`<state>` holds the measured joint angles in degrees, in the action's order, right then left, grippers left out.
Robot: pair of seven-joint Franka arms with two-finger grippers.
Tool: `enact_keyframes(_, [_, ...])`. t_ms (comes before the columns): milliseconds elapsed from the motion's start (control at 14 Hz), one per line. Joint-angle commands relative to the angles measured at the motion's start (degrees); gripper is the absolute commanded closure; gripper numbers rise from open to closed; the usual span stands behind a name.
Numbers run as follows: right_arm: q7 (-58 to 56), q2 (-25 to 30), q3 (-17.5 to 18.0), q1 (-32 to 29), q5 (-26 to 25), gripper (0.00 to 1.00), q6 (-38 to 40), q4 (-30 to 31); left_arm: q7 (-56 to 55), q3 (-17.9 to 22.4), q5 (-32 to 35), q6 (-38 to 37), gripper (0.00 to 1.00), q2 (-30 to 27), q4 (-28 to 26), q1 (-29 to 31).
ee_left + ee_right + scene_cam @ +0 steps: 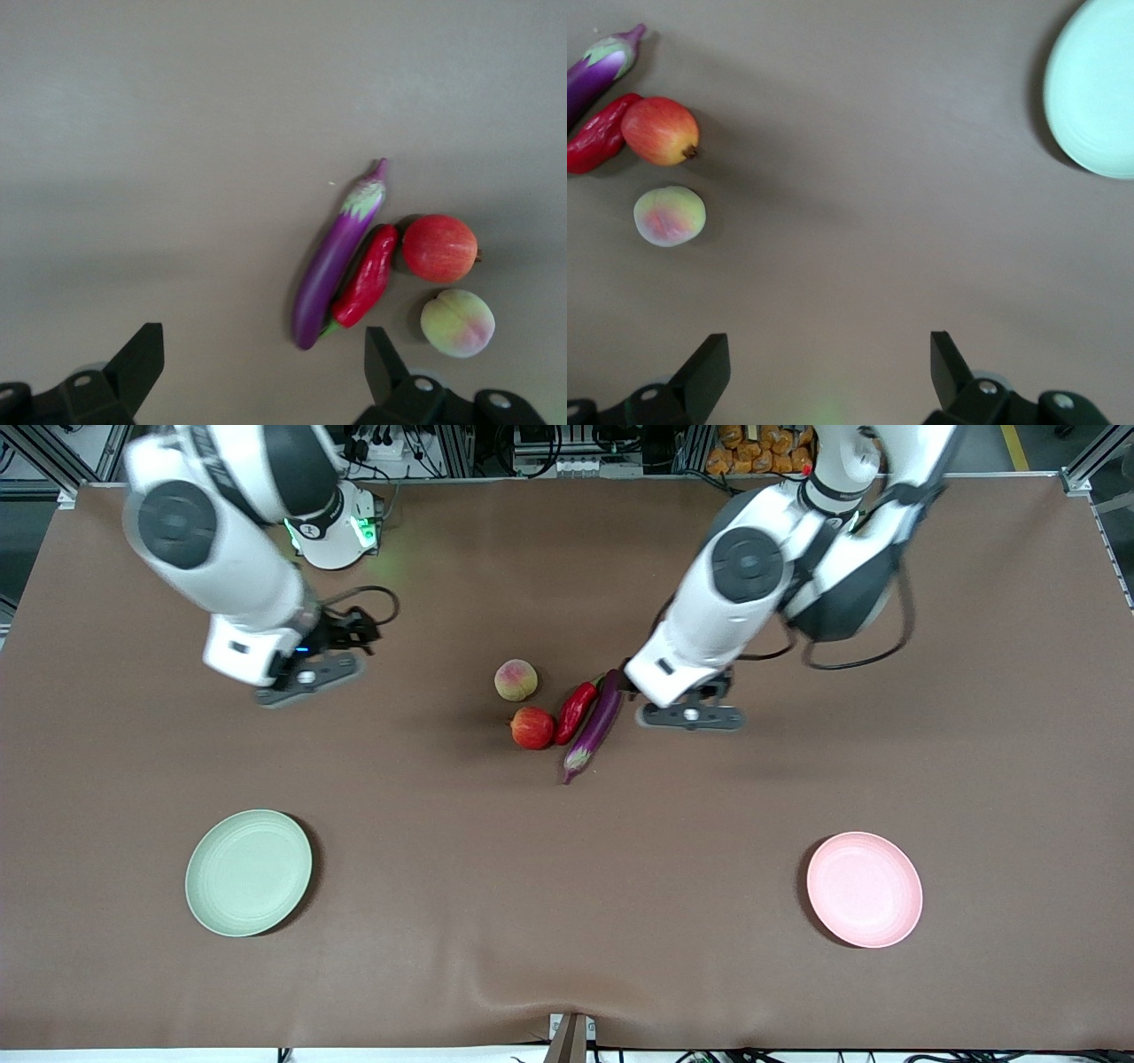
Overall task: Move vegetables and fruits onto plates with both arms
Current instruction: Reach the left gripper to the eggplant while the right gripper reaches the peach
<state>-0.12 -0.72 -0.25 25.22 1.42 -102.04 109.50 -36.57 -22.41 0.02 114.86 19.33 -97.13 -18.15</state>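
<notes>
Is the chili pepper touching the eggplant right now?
Touching. In the left wrist view the chili pepper's stem end lies against the side of the eggplant, with a narrow shadowed strip of table between their bodies.
</notes>
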Motion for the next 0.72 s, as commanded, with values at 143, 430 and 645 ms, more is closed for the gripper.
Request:
enact_keyframes(143, [0.21,2.14,-0.72,6.67,0.42,0.00,-15.36,10.99,-1.58,0.18,1.38,4.22,0.00,3.43,-4.89,-2.68])
enact_keyframes(430, [-0.58,-1.55,-0.72,10.28,0.33,0.00,-21.95,11.26,-1.67,0.18,1.38,17.12,0.00,4.92,-13.42,-4.35])
enact_keyframes(645, [-0.49,-4.45,-0.72,12.56,0.33,0.00,-25.65,11.26,-1.49,0.27,4.35,20.65,0.00,8.87,-13.70,-5.23])
